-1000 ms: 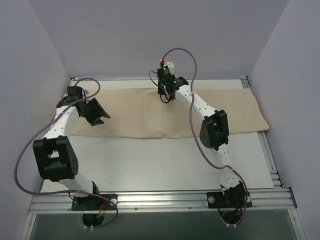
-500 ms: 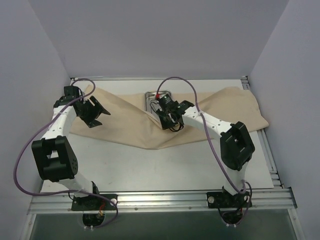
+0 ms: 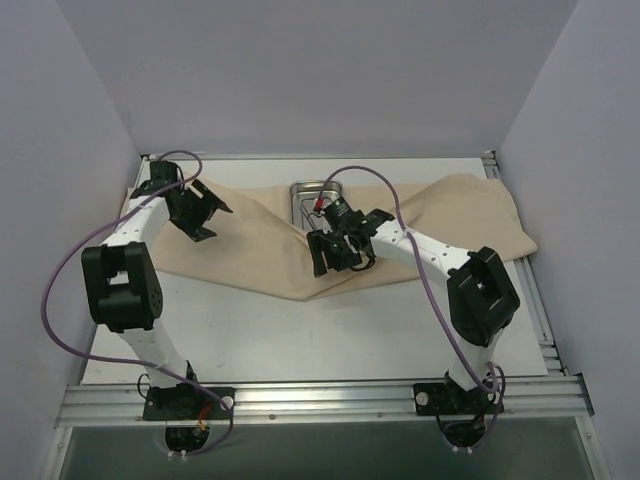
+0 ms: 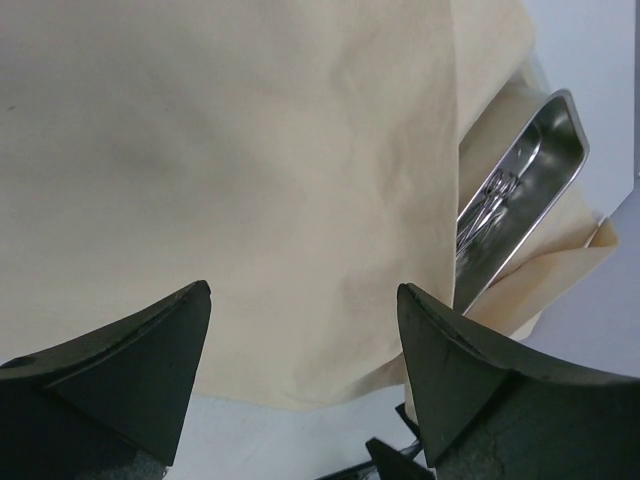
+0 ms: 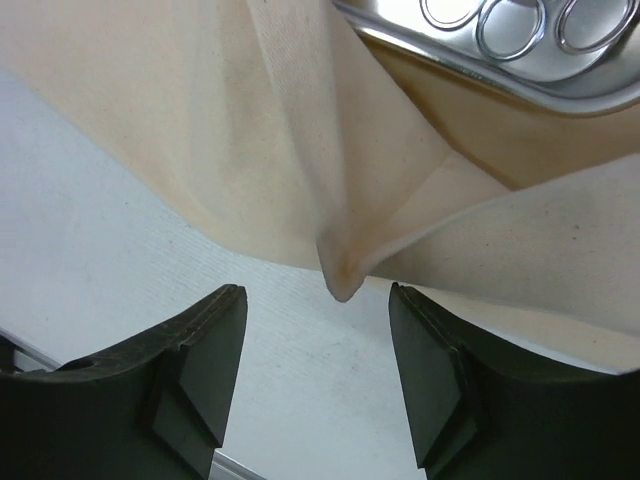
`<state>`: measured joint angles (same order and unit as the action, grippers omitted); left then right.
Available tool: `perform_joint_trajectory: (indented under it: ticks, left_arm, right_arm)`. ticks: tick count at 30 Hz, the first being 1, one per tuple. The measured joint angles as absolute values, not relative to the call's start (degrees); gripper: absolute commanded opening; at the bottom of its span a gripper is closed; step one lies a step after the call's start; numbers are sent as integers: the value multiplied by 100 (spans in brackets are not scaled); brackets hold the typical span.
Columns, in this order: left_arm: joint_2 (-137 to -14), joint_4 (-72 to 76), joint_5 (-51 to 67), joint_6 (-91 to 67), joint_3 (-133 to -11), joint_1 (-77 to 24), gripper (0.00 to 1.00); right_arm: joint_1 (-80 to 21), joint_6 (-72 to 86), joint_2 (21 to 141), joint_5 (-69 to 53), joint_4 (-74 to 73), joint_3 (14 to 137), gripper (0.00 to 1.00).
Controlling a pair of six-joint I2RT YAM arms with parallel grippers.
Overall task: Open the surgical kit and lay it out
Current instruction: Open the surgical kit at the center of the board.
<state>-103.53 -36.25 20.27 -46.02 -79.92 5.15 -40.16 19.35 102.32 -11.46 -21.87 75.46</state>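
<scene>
beige wrap (image 3: 250,245) v-folded by shiny tray (image 3: 303,189) w/ ring-handled instruments (image 4: 487,205); l gripper (image 4: 303,300), r gripper (image 5: 315,295) agape, empty

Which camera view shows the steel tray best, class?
Left wrist: the tray shows along its length, with instruments inside. The top view shows it small and partly hidden. The right wrist catches only one rim and the ring handles.

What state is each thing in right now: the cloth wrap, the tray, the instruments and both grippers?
cloth wrap: partly unfolded, one corner drawn to a point toward the near edge.
steel tray: uncovered, resting on the cloth.
instruments: lying inside the tray.
left gripper: open, empty, over the cloth.
right gripper: open, the cloth's pointed corner in line between its fingers, not clamped.
</scene>
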Motion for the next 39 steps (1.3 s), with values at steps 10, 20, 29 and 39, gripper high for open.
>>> perform_joint_trajectory:
  ticks: [10, 20, 29, 39]
  left_arm:
    - [-11784, -3496, 858, -5245, -10250, -268, 89]
    - [-13568, -4799, 30, -5402, -12794, -510, 86]
    - [-14073, -5448, -191, -5378, -12964, -749, 86]
    - [-14247, -5592, -233, -5345, -13356, -779, 84]
  right_arm:
    - [-3542, 2217, 9874, -893, -2296, 8079, 64]
    - [-2130, 2840, 9948, 1020, -3061, 9443, 82]
    - [-1299, 3070, 12119, 2130, -3660, 11990, 88]
    - [-644, 3175, 13933, 2324, -4104, 13174, 89]
